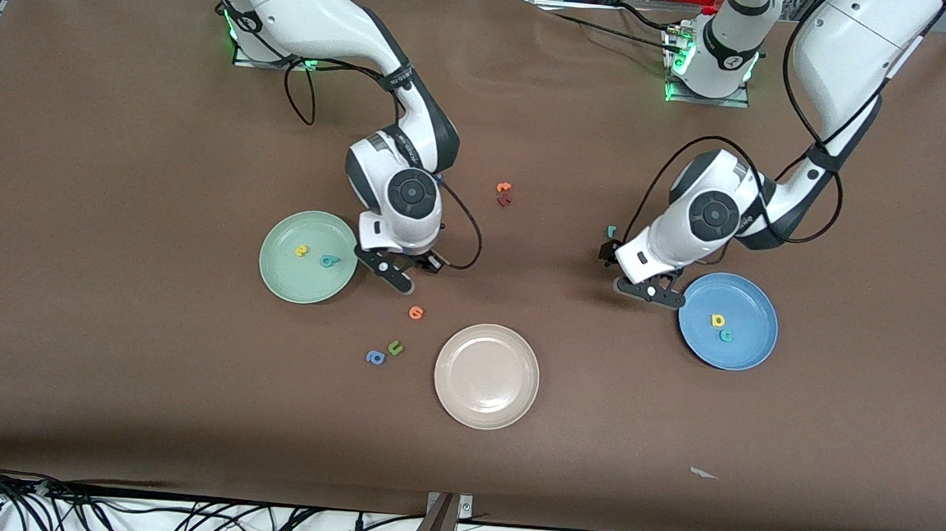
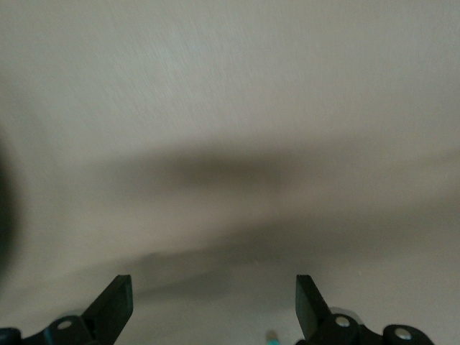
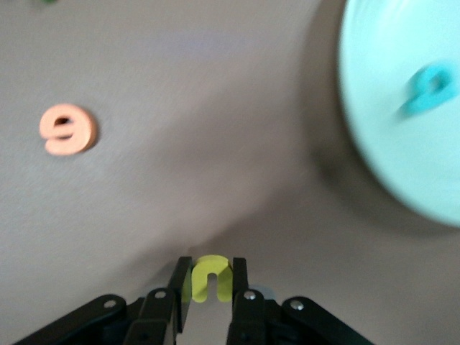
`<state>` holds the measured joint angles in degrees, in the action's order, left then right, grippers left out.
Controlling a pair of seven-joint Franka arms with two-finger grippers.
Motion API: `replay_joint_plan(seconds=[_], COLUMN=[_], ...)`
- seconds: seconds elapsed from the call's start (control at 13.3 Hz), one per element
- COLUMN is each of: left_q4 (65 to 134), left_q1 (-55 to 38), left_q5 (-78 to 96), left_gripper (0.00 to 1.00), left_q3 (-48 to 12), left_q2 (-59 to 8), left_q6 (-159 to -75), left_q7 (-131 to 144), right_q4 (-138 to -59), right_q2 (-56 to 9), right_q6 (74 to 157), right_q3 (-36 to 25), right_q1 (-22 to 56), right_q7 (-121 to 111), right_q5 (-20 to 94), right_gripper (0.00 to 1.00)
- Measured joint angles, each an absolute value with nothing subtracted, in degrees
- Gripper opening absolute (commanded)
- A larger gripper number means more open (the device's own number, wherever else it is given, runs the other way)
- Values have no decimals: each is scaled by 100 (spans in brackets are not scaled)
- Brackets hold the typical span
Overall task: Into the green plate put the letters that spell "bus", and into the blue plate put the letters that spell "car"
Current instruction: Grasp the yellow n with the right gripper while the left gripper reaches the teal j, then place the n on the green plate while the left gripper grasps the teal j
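Note:
The green plate (image 1: 309, 257) holds a yellow "s" (image 1: 301, 250) and a teal "b" (image 1: 328, 261). My right gripper (image 1: 428, 263) hangs low just beside that plate, toward the left arm's end. In the right wrist view it (image 3: 210, 264) is shut on the yellow "u" (image 3: 208, 279), with the green plate (image 3: 392, 86) and teal "b" (image 3: 430, 85) close by. The blue plate (image 1: 728, 320) carries a yellow "a" (image 1: 718, 320) and a teal "c" (image 1: 727, 335). My left gripper (image 1: 608, 253) stands open (image 2: 212, 302) by the teal "r" (image 1: 611, 230).
An orange letter (image 1: 417, 312), an olive "u" (image 1: 395, 347) and a blue "a" (image 1: 375, 357) lie nearer the front camera than my right gripper. A beige-white plate (image 1: 487, 375) sits mid-table. Orange (image 1: 504, 189) and dark-red (image 1: 504, 201) letters lie toward the bases.

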<state>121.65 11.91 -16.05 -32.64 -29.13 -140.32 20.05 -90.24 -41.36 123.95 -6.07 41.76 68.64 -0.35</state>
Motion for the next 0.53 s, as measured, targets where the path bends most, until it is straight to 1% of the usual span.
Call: replay_joint_plan(seconds=[0.23,0.38,0.53], left_q4=[12472,12584,12685], left_q1=[1180,1170,1160], left_q5=[-2098,-2356,-2395], left_gripper=[100,100,95], left_q3=[-3441,-3572,-3601], left_q2=[-2771,-2733,-2720], left_q6=[-14061,-14061,-14061], left_q7=[2709,3078,3145], right_q4=[-9023,-9039,-9139], right_q2=[-3765,-3672,-3653], right_q6=[11868,11657,11613], right_q3=[-984,-1198,-1393], right_q1=[4147,4137,4104], right_q7=[5967,5480,5006], right_q5=[-30,-30,-29], right_gripper=[13,13,13])
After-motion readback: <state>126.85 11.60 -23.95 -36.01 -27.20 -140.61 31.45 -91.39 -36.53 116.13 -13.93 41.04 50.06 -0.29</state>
